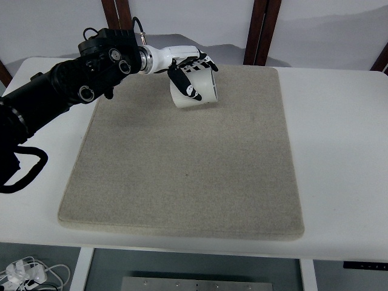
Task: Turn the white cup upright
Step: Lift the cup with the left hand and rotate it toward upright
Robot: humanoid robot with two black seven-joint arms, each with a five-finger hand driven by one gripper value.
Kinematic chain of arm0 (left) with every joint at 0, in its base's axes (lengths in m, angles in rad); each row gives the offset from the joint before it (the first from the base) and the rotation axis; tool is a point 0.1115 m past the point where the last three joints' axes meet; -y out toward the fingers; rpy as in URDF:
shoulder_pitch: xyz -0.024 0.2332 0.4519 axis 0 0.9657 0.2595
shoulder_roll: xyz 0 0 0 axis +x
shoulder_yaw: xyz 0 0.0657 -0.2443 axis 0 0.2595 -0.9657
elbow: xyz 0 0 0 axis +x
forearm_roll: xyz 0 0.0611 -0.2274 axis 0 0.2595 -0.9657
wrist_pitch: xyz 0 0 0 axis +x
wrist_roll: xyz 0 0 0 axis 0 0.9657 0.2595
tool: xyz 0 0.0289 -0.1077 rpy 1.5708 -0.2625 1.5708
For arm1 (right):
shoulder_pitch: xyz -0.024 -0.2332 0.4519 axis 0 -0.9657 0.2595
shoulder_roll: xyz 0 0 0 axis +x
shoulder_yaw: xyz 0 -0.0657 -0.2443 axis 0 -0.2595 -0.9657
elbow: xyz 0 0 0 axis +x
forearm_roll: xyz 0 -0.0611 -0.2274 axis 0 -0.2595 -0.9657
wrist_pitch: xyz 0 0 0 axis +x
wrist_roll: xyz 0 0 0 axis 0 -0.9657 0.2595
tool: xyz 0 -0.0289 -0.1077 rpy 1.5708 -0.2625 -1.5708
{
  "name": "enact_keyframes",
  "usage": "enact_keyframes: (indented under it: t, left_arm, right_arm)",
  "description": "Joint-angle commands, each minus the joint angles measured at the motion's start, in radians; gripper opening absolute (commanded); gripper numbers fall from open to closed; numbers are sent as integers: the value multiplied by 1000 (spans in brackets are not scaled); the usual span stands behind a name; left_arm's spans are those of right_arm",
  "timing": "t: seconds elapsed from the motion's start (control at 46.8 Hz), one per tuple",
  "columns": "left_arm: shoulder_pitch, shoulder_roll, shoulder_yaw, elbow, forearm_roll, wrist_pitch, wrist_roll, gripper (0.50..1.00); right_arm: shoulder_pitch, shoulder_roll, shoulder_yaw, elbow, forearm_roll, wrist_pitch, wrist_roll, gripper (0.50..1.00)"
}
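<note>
Lifted above the far edge of the mat (182,163), the cup (197,90) sits enclosed by the left hand (189,68). Its fingers (195,63) are clamped on the cup: they curl over the top wall, and the thumb presses the near side by the rim. The cup is tilted, with its mouth facing the right. Below the fingers the mat extends toward the near table (339,151) edge. Behind the fingers the black arm (60,85) runs off to the left edge. Cables (27,273) lie on the floor, near-left.
</note>
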Motion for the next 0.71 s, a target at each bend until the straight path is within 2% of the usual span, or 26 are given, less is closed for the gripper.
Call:
enact_keyframes:
  t: [0.0, 0.257, 0.385, 0.556, 0.684]
  left_arm:
    - [-5, 3, -34, 32, -125, -47, 0, 598]
    - [12, 47, -54, 103, -431, -179, -20, 598]
    - [18, 66, -54, 135, -570, -201, -55, 598]
    - [53, 69, -54, 173, -649, -201, -147, 598]
    - [80, 70, -57, 196, -655, -201, -245, 598]
  right_arm:
    - [0, 0, 0, -1, 0, 0, -1, 952]
    - [0, 0, 0, 1, 0, 0, -1, 952]
    - [0, 0, 0, 1, 0, 0, 0, 952]
    - [0, 0, 0, 1, 0, 0, 0, 952]
    - [0, 0, 0, 1, 0, 0, -1, 952]
